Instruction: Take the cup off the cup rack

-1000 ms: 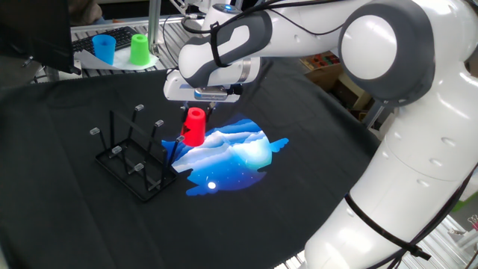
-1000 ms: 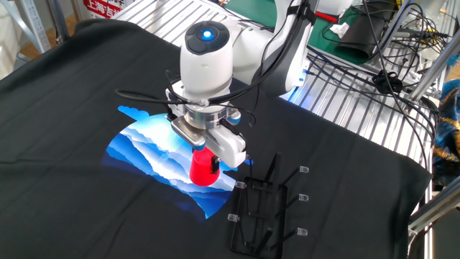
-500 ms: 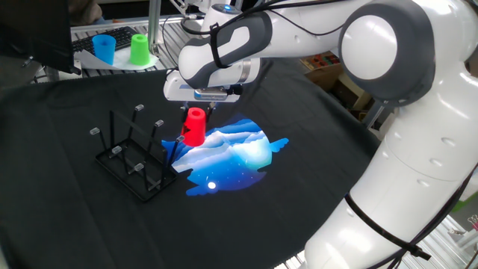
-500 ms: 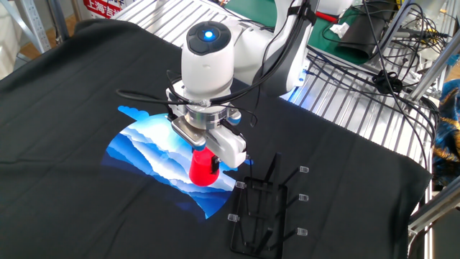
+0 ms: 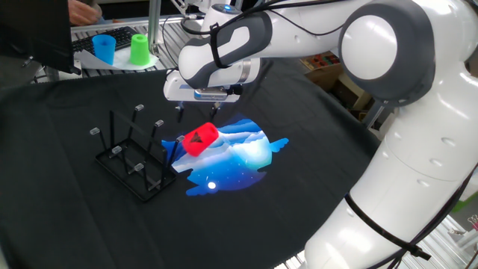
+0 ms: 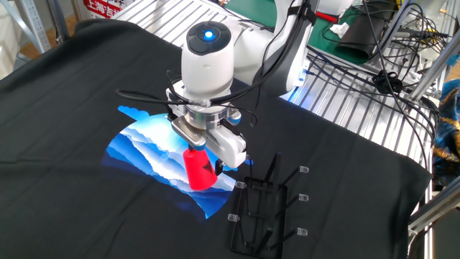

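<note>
**Cup clear of the rack, jaws let go**

Far out at 10 o'clock of the counter (image 5: 67, 217), on a pale shelf: a blue cup (image 5: 104, 48) and a green cup (image 5: 139, 48), the blue mouth up, the green mouth down, smooth glossy plastic, no part of this job.

Nearer, left of centre: the cup rack (image 5: 133, 158), (image 6: 261, 207). Thin black wire, rectangular base, upright pegs with pale tips. Carries nothing on any peg.

Just at 3 o'clock of the rack in one fixed view: the cup (image 5: 199, 139), (image 6: 199, 167). Bright red, hard shiny plastic, tapered with a stepped narrower end. Tips well over on its side, apart from the pegs, at the edge of a blue-and-white printed patch (image 5: 243, 153) on the matte black cloth. Hard to tell whether at rest on the cloth or not quite down.

At 12 o'clock of the cup: the jaws, spread wide and gripping nothing, hanging from the glossy white arm (image 5: 373, 52) with a clear gap down to the red plastic.

By the look of things, main work done: cup off the rack. Left, at most, settling of the cup and retreat of the arm; possibly standing the cup upright, should that matter.
</note>
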`<act>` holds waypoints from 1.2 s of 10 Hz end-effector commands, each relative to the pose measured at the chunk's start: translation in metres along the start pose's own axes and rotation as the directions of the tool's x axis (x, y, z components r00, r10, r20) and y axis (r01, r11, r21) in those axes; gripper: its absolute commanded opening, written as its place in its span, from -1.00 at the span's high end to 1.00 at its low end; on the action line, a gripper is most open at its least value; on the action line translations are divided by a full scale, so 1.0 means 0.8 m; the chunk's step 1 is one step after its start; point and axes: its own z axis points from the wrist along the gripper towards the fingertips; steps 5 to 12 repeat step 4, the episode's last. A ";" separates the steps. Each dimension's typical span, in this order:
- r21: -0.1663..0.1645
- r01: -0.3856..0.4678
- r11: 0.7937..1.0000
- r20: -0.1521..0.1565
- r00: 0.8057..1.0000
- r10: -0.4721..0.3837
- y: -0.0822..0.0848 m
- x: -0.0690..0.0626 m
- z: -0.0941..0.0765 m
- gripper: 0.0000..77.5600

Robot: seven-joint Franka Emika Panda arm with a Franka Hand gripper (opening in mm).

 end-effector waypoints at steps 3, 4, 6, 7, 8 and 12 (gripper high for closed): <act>0.014 -0.010 1.000 -0.006 1.000 0.010 -0.002 0.001 -0.020 -1.00; 0.014 -0.010 1.000 -0.006 1.000 0.010 -0.003 0.001 -0.021 -1.00; 0.014 -0.010 1.000 -0.006 1.000 0.010 -0.003 0.001 -0.021 -1.00; 0.014 -0.010 1.000 -0.006 1.000 0.010 -0.003 0.001 -0.021 -1.00; 0.014 -0.010 1.000 -0.006 1.000 0.010 -0.003 0.001 -0.021 -1.00; 0.014 -0.010 1.000 -0.006 1.000 0.010 -0.003 0.001 -0.021 -1.00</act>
